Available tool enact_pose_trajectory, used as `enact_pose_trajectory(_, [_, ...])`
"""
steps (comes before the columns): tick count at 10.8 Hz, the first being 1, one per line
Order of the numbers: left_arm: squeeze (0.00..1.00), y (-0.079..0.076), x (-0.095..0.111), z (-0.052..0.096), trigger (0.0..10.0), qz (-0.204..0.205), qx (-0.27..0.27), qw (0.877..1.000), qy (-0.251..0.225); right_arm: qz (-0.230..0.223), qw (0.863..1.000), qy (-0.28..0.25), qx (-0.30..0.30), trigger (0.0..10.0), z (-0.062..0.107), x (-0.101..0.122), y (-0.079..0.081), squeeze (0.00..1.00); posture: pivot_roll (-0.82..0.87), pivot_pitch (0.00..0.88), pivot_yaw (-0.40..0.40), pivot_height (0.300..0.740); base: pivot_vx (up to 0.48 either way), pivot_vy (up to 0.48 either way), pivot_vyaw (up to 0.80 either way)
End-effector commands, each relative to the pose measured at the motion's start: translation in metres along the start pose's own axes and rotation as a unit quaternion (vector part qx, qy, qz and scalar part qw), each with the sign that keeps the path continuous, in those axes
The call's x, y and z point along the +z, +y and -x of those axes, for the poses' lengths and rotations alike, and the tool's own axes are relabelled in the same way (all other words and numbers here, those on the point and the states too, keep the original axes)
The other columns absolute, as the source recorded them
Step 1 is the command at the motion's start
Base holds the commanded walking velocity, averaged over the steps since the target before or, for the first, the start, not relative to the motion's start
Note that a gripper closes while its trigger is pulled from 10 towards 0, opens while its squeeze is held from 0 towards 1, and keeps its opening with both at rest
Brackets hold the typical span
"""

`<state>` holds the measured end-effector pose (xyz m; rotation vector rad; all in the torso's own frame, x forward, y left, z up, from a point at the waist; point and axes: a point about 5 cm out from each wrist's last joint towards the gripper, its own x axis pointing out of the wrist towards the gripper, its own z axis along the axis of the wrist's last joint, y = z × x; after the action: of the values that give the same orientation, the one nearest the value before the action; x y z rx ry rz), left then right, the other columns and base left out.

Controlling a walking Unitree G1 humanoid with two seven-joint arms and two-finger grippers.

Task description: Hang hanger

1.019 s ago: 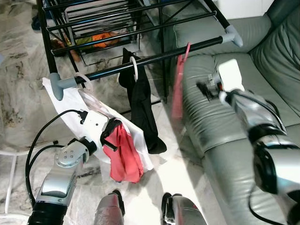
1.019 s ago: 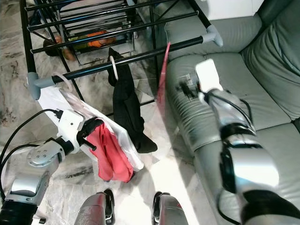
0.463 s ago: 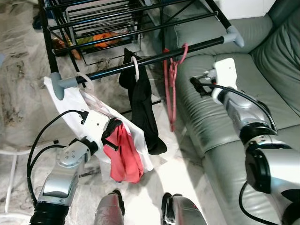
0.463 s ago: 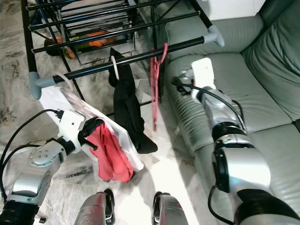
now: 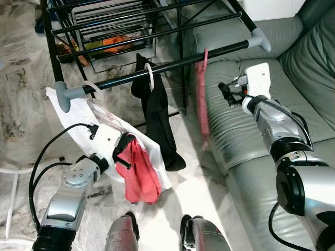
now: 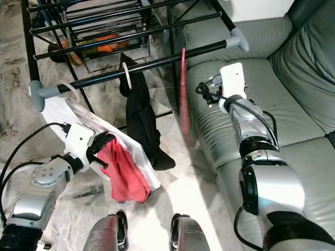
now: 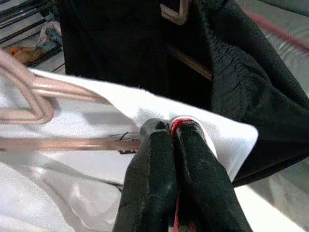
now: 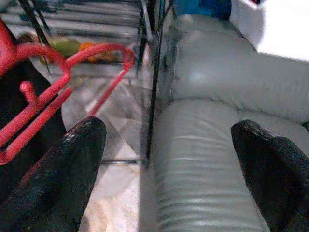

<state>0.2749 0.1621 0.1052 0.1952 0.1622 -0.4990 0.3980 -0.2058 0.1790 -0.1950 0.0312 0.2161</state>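
A red hanger (image 5: 202, 99) hangs by its hook from the black front rail (image 5: 172, 64) of a drying rack; it is also in the right wrist view (image 8: 48, 92). My right gripper (image 5: 226, 93) is open a short way to the right of it, over the sofa, with nothing between its fingers (image 8: 63, 179). Low on the left, my left gripper (image 5: 124, 149) is shut on a red cloth (image 5: 140, 178) against a white garment (image 5: 78, 112); the pinched red edge shows between the fingers (image 7: 145, 193).
A black garment (image 5: 157, 115) on a white hanger hangs on the same rail, left of the red one. The grey leather sofa (image 5: 241, 157) takes up the right. More rack bars (image 5: 131, 21) lie behind. My feet (image 5: 125, 230) stand on marble floor.
The red hanger has swung from broadside to edge-on on the rail. My right gripper has drawn back a little to the right of it. The left arm has stayed put.
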Motion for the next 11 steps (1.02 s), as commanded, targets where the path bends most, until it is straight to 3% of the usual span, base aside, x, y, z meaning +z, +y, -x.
enact_pose_trajectory(1, [0.00,0.000,-0.002,0.001,10.0,-0.001,0.002,1.000,0.006,-0.017,0.999,-0.026,0.020,10.0,-0.003,0.012,0.002,0.00,0.06,0.201,-0.019,0.740,0.000,0.000,0.00])
enact_pose_trajectory(3, [0.00,-0.001,-0.002,0.001,10.0,0.000,0.001,1.000,0.008,-0.046,0.995,-0.033,0.082,10.0,-0.002,0.018,0.006,0.00,0.06,0.198,-0.023,0.740,0.000,0.000,0.00])
enact_pose_trajectory(5, [0.00,-0.001,-0.003,0.001,10.0,0.000,0.000,1.000,0.012,-0.052,0.989,0.002,0.139,10.0,0.005,0.001,0.014,0.00,0.05,0.196,-0.028,0.740,0.000,0.000,0.00])
enact_pose_trajectory(6, [0.00,-0.001,-0.006,0.002,10.0,0.000,0.004,1.000,0.019,-0.027,0.986,0.029,0.162,10.0,0.013,-0.016,0.020,0.00,0.05,0.196,-0.027,0.740,0.000,0.000,0.00])
enact_pose_trajectory(9, [0.00,0.002,-0.011,0.000,10.0,0.003,0.010,1.000,0.030,0.026,0.983,0.060,0.171,10.0,0.016,-0.028,0.032,0.00,0.03,0.198,-0.027,0.740,0.000,0.000,0.00])
enact_pose_trajectory(11, [0.00,-0.001,-0.011,-0.002,10.0,0.005,0.011,0.999,0.031,0.034,0.987,0.062,0.141,10.0,0.013,-0.029,0.033,0.00,0.03,0.199,-0.032,0.740,0.000,0.000,0.00])
